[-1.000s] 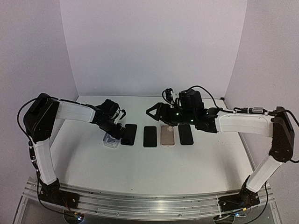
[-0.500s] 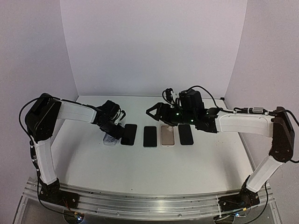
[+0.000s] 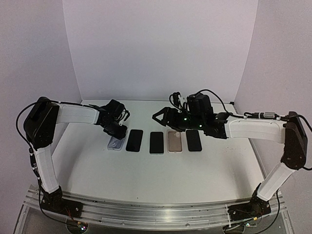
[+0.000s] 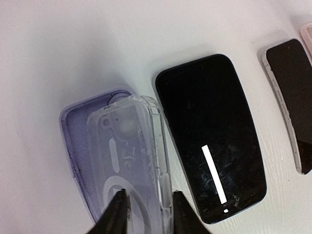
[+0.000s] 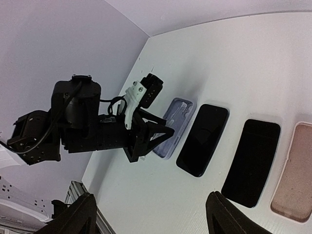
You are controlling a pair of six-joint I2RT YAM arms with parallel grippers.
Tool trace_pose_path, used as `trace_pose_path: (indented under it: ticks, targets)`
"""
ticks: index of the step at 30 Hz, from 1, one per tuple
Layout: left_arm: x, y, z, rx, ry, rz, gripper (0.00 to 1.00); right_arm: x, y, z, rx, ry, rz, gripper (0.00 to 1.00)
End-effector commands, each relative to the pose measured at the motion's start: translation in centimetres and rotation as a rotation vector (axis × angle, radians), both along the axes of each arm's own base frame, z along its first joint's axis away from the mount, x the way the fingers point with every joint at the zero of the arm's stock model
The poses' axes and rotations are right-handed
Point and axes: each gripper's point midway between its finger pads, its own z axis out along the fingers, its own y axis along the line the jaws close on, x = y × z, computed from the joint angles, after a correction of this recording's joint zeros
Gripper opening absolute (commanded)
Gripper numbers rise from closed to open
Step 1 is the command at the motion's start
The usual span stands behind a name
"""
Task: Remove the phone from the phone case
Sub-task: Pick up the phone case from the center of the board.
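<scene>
In the left wrist view, the left gripper (image 4: 147, 204) is poking in at the bottom edge of the frame, its two dark fingers (image 4: 116, 217) standing fairly close together. They are straddling the right side wall of a clear case (image 4: 129, 161) – one finger over its inside, the other just outside the rim. Whether they are actually pinching that wall cannot be told.

The clear case is lying empty, overlapping a lavender case (image 4: 75, 146) whose left side and upper end are showing beyond it, left of centre. Just to the right, a black phone (image 4: 212, 136) is lying flat and screen-up on the white table (image 4: 97, 39), out of both cases. A second phone (image 4: 292, 97) is sitting at the right edge of the frame.

In the right wrist view, the right gripper (image 5: 151, 204) is hanging above the row with its jaws spread wide – holding nothing. A pinkish case (image 5: 298, 170) is lying at the lower right of that frame.
</scene>
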Motion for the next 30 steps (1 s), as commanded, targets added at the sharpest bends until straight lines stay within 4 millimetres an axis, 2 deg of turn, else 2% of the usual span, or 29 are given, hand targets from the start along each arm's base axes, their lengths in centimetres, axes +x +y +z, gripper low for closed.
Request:
trace_pose_path:
  ticks: [1, 6, 10, 12, 13, 16, 18, 21, 25, 27, 30]
  targets:
    - [0.3, -0.4, 2.6, -0.041, -0.018, 0.007, 0.01, -0.5, 0.2, 3.0, 0.042, -0.058, 0.024, 0.78]
    - [0.4, -0.1, 4.1, -0.032, -0.037, 0.013, 0.00, -0.5, 0.2, 3.3, 0.045, -0.065, 0.026, 0.78]
    - [0.5, -0.3, 7.0, -0.055, -0.080, -0.012, 0.00, -0.6, 0.3, 3.6, 0.042, -0.080, 0.038, 0.78]
    - [0.0, -1.6, 8.7, -0.089, -0.101, -0.121, 0.00, -0.9, 0.5, 4.0, 0.027, -0.108, 0.072, 0.78]
    - [-0.6, -2.7, 9.7, -0.124, -0.106, -0.221, 0.00, -1.2, 0.6, 4.3, 0.013, -0.127, 0.099, 0.78]
    - [-4.4, -6.1, 12.7, -0.236, -0.127, -0.599, 0.00, -2.6, 0.4, 5.6, -0.067, -0.221, 0.206, 0.78]
    - [-7.5, -7.0, 14.6, -0.272, -0.195, -0.843, 0.00, -3.2, -0.5, 6.1, -0.152, -0.291, 0.250, 0.79]
    - [-11.4, -7.0, 16.9, -0.331, -0.284, -1.066, 0.00, -4.1, -1.1, 5.1, -0.251, -0.340, 0.330, 0.81]
    - [-15.0, -7.2, 18.5, -0.439, -0.251, -1.228, 0.00, -5.9, -0.2, 3.5, -0.268, -0.370, 0.489, 0.81]
    - [-15.7, -7.4, 19.2, -0.469, -0.243, -1.258, 0.00, -6.8, 0.9, 3.9, -0.233, -0.387, 0.572, 0.81]
    - [-16.3, -7.6, 19.6, -0.484, -0.247, -1.283, 0.00, -7.0, 2.6, 3.7, -0.215, -0.390, 0.622, 0.81]
